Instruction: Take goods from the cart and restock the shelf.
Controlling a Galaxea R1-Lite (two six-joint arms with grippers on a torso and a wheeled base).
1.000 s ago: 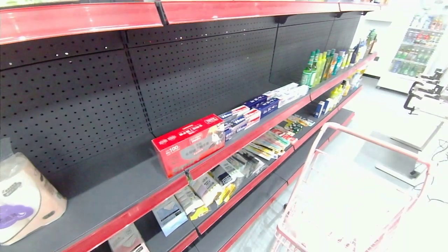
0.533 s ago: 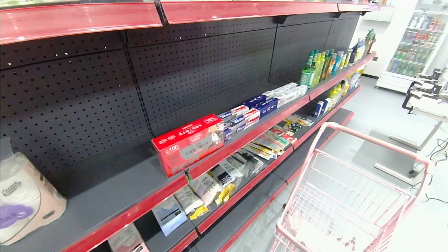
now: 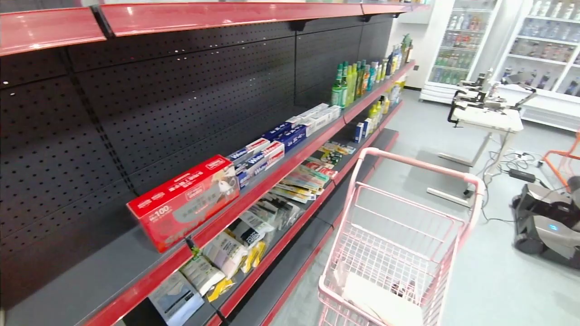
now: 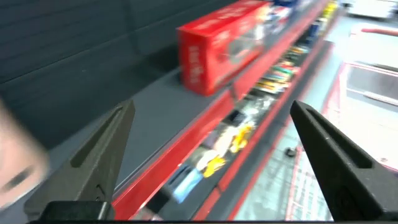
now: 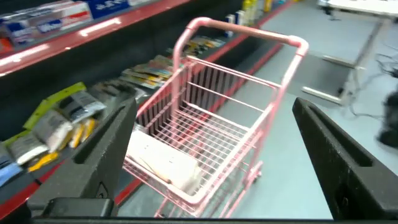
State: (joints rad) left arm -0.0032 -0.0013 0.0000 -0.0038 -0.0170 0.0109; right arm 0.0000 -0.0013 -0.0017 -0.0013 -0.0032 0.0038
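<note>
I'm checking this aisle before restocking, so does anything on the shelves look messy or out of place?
The packets below the red box lie jumbled, overlapping and tilted at different angles, unlike the toothpaste boxes lined up above. Nothing looks spilled or damaged.

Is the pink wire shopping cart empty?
Not empty: a pale flat package lies on the floor of the pink wire cart.

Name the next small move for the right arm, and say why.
Probably lower the right claw into the pink cart toward the white package: the claw is open and empty, it hangs above the cart, and the package lies inside it.
</note>
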